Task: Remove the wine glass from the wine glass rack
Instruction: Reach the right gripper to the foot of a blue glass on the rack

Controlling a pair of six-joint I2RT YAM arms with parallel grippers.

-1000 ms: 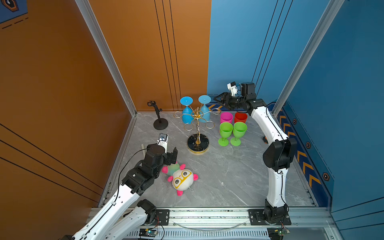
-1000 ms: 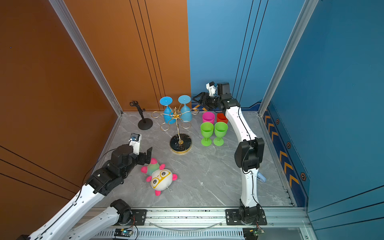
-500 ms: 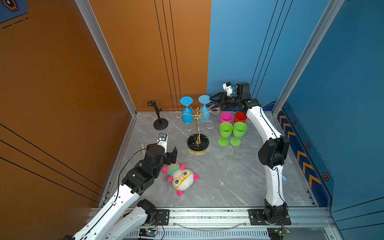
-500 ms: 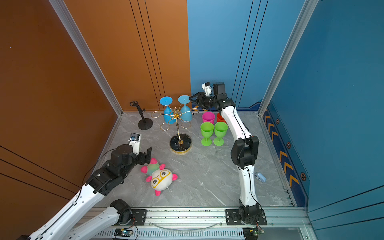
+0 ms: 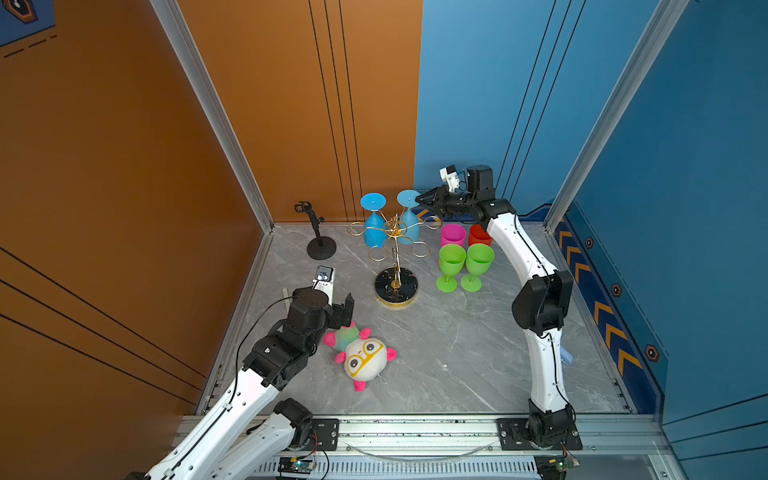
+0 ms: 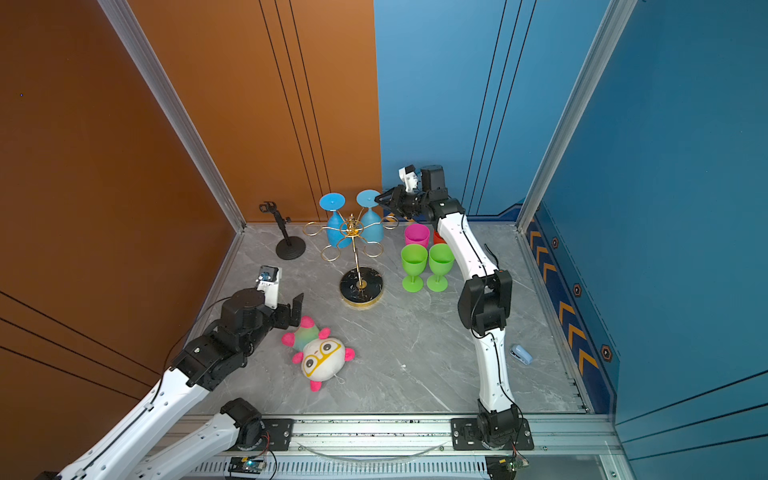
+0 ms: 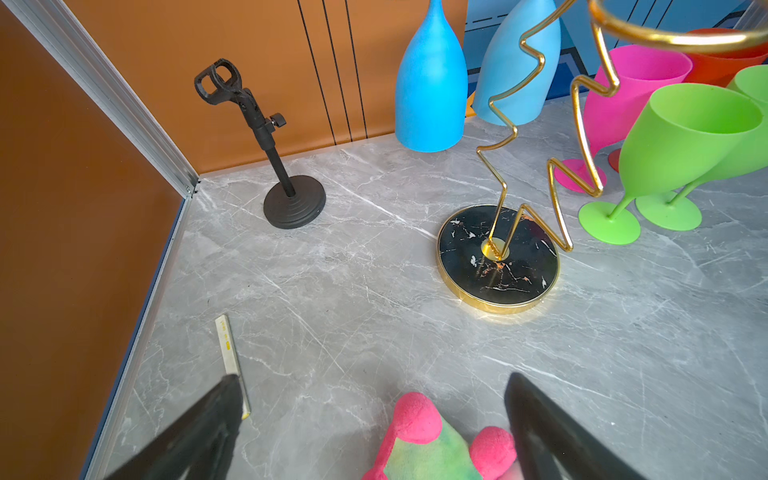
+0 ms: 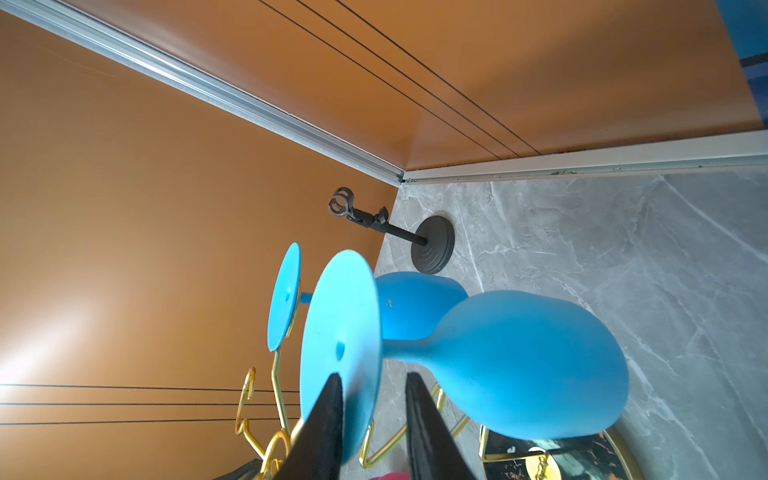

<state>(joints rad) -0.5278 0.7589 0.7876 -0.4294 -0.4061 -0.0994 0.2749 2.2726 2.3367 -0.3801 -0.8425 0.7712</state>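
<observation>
The wine glass rack (image 5: 396, 286) (image 6: 360, 286) (image 7: 498, 266) is a gold wire stand on a black marbled base. Two blue wine glasses hang upside down from its far arms. My right gripper (image 5: 419, 199) (image 6: 377, 199) (image 8: 372, 376) reaches in at the foot of the right-hand wine glass (image 5: 409, 228) (image 6: 371, 230) (image 8: 532, 361). Its narrowed jaws straddle the rim of that foot, one finger against the disc and a small gap at the other. The other blue glass (image 5: 374, 232) hangs to its left. My left gripper (image 5: 338, 309) (image 7: 374, 380) stands wide open, high above the table near the plush toy.
A plush toy (image 5: 365, 357) lies front left. Two green goblets (image 5: 451, 262), a pink cup (image 5: 453, 235) and a red cup (image 5: 478, 235) stand right of the rack. A black clamp stand (image 5: 320, 245) is in the back left corner. The walls are close behind.
My right gripper has moved left to the blue glass's foot and its jaws have narrowed around the rim. The left arm has not moved.
</observation>
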